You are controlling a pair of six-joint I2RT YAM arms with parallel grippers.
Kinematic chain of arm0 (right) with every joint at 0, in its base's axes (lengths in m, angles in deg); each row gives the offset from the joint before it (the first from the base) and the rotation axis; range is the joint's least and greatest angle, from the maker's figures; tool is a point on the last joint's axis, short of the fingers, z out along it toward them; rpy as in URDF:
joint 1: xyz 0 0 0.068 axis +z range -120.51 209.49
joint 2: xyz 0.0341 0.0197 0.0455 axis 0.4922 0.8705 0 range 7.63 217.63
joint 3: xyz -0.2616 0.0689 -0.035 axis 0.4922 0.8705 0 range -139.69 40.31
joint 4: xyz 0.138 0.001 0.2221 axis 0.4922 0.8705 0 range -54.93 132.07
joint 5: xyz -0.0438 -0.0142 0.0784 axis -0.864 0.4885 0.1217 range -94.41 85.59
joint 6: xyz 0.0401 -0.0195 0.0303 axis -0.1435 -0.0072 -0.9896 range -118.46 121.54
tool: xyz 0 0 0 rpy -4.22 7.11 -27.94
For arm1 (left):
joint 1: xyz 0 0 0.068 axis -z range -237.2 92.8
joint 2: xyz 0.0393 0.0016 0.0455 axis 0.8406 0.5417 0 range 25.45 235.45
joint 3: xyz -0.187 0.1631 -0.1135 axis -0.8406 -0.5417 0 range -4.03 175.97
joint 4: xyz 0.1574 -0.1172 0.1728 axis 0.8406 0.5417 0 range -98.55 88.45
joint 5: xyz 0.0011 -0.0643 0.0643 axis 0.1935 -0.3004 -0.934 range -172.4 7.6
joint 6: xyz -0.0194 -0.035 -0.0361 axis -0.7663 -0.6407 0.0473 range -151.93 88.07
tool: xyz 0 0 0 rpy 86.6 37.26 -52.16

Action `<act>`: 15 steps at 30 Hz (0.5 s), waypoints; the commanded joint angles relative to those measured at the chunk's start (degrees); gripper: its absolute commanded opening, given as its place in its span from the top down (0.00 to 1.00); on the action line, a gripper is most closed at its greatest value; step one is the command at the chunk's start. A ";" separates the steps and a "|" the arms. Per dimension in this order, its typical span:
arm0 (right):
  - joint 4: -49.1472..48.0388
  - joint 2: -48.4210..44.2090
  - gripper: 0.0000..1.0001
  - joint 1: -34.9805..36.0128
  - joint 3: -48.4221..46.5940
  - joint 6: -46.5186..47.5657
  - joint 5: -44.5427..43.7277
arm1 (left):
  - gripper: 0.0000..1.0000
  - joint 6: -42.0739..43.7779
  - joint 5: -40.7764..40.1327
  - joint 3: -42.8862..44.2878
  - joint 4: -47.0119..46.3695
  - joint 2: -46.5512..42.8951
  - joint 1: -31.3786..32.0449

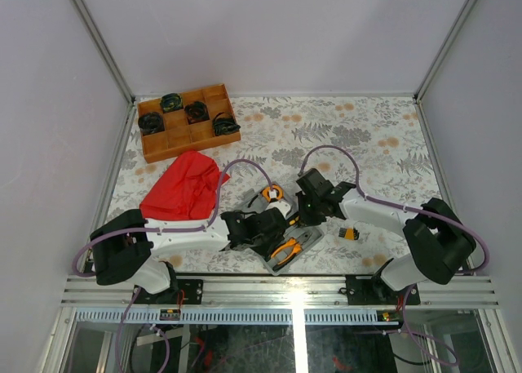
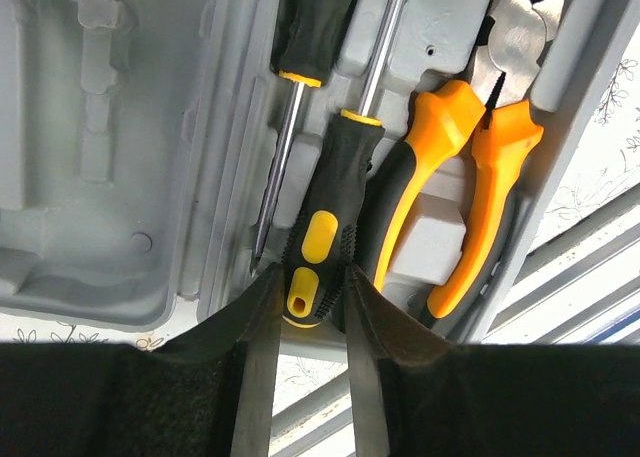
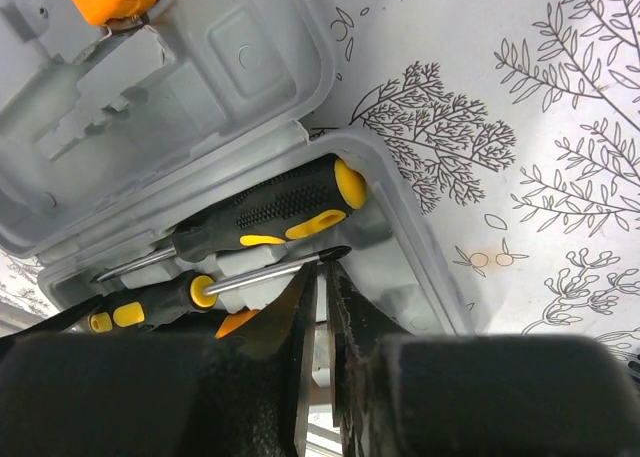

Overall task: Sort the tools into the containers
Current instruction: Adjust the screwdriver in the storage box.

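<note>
One grey case (image 2: 100, 177) lies open on the worktop (image 1: 367, 136), holding two screwdrivers (image 3: 270, 209), one pliers (image 2: 430, 137) and one tape measure (image 1: 274, 193). One stubby piece (image 1: 349, 233) lies outside it. Both wrist views show the left claw (image 2: 312, 282) clenched on the nearer screwdriver (image 2: 325, 207) at its butt. The right claw (image 3: 323, 272) is nearly closed at that shaft's tip, and I cannot tell whether it pinches. From above, both screwdrivers are mostly hidden.

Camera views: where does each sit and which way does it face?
Top external: above and behind the bases, looking down on the floral table; both arms reach the open grey plastic tool case.
Left wrist: looks along its claw, fingers flanking a black-and-yellow screwdriver beside orange-handled pliers.
Right wrist: looks along its claw at a screwdriver's steel shaft.
Both wrist views share the case's screwdrivers.
</note>
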 commanded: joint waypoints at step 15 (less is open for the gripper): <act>-2.07 -12.02 0.78 1.46 0.23 11.23 -11.05 | 0.78 -1.96 -1.19 -4.02 -4.50 -2.27 0.53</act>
